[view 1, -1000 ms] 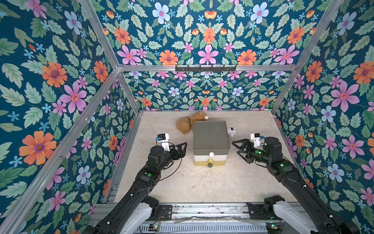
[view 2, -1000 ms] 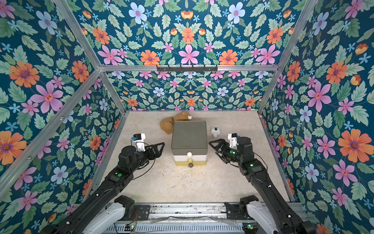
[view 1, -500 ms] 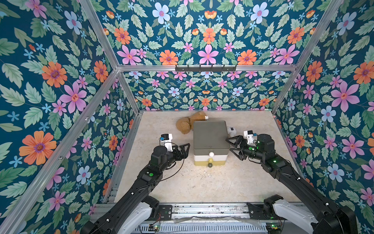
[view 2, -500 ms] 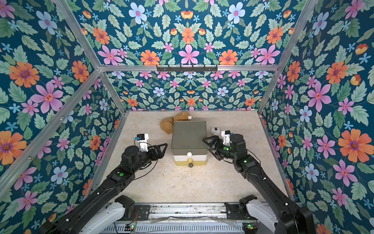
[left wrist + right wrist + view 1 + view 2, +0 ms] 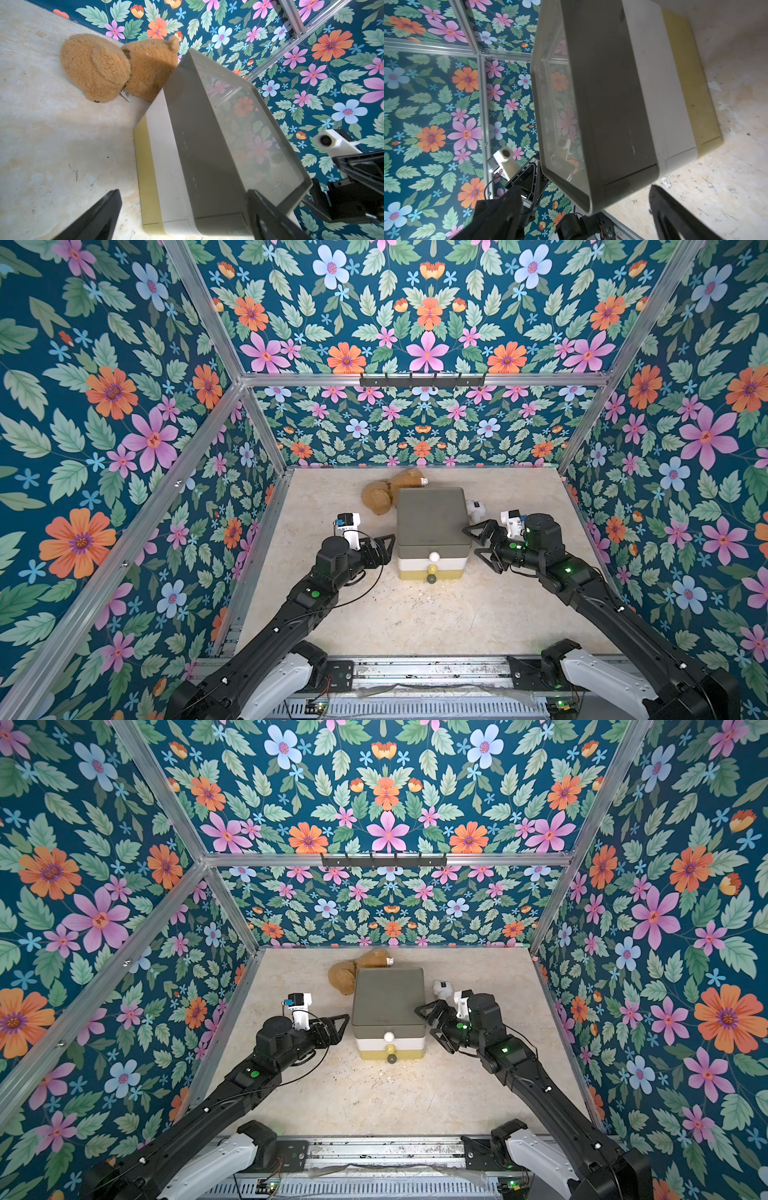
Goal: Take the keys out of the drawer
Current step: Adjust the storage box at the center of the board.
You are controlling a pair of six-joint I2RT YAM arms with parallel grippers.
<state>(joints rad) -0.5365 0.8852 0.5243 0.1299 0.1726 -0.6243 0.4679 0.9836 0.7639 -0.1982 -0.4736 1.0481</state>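
The drawer unit point(image 5: 430, 522) point(image 5: 386, 1002) stands mid-table, stacked grey over white over yellow, each drawer with a round knob point(image 5: 434, 556) on the near face. All drawers are shut and the keys are hidden. My left gripper point(image 5: 384, 551) point(image 5: 338, 1029) is open just left of the unit's near corner. In the left wrist view the left gripper point(image 5: 185, 197) has that unit point(image 5: 207, 135) between its spread fingers. My right gripper point(image 5: 471, 540) point(image 5: 424, 1020) is open at the unit's right side. In the right wrist view the right gripper point(image 5: 583, 195) straddles the unit's point(image 5: 612, 104) near corner.
A brown teddy bear point(image 5: 382, 493) point(image 5: 104, 66) lies against the unit's back left. A small white object point(image 5: 475, 508) sits behind its right side. Flowered walls close in three sides, with a black hook rail point(image 5: 422, 379) on the back wall.
My right gripper has moved left, up to the drawer unit's right side. My left gripper has crept right toward the unit's left side. Both stay open.
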